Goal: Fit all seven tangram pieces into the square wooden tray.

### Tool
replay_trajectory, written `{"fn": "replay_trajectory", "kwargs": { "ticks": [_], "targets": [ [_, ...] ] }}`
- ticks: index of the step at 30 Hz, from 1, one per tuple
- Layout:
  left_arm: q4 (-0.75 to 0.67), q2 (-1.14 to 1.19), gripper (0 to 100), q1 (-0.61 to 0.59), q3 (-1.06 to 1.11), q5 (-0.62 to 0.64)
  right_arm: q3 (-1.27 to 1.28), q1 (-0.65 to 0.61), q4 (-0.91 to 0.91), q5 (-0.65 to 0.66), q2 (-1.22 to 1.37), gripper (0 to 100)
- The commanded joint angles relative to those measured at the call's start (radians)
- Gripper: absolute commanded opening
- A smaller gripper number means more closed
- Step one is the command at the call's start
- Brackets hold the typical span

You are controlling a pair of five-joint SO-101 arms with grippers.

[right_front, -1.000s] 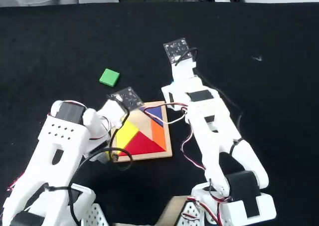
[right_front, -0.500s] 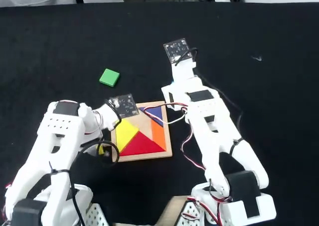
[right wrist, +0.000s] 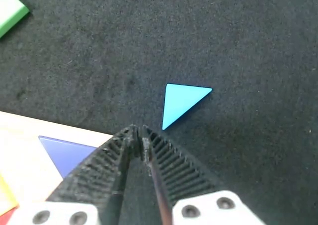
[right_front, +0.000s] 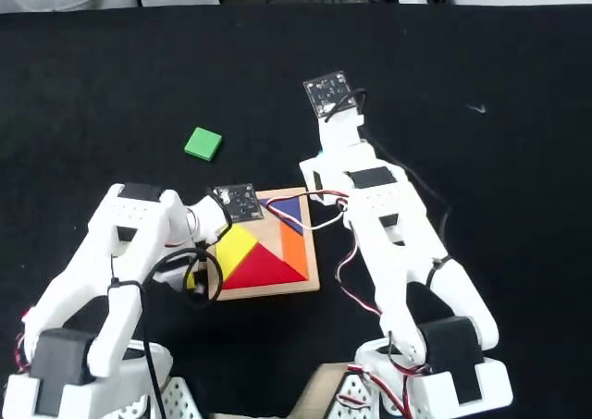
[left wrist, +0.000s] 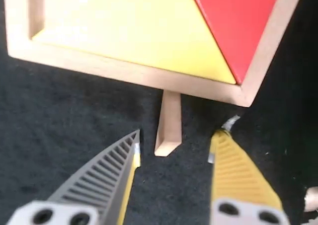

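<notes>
Nearest, left arm: the left gripper (left wrist: 176,136) hangs low over the desk (right_front: 518,160) at the tray's near-left side, jaws spread wide and holding nothing.
Between its jaws: one short wooden strip (left wrist: 168,123) lies on the desk with its far end touching the tray's rim. It looks framed for a pinch, though whether it is a puzzle piece I cannot tell.
Tray: the square wooden tray (right_front: 314,252) lies flat between the two arms, within reach of both.
Inside the tray: a yellow triangle (right_front: 234,248) and a red triangle (right_front: 268,266) lie flush side by side. An orange piece (right_front: 293,248) lies along the right edge, and a blue piece (right wrist: 69,153) sits at the far side, partly under cables.
Beyond the tray, right arm: the right gripper (right wrist: 138,132) is closed tight on nothing, its tip just beside a loose piece, likely placed to nudge rather than grasp it.
Loose pieces: a cyan triangle (right wrist: 181,102) lies flat on the desk, and farther to the left, well apart, a green square (right_front: 203,143).
Count: four coloured pieces seated, two loose, one wooden strip, one tray, two grippers.
</notes>
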Motion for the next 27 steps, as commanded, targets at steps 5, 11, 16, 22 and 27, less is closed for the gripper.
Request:
{"fn": "replay_trajectory", "kwargs": {
  "ticks": [5,11,16,22,27],
  "targets": [
    [-0.003,0.005,13,0.012,-0.041,-0.006,-0.005,0.014,-0.021,0.009,0.004,1.1],
    [-0.003,0.011,13,0.018,-0.035,-0.005,-0.005,0.014,-0.021,0.009,0.004,1.1],
    [0.005,0.011,13,0.070,-0.031,-0.005,-0.005,0.014,-0.021,0.009,0.004,1.1],
    [0.005,0.011,2,0.093,-0.035,-0.006,-0.005,0.014,-0.021,0.009,0.004,1.1],
    [0.006,0.011,5,0.082,-0.033,-0.005,-0.005,0.014,-0.021,0.009,0.004,1.1]
  ]
}}
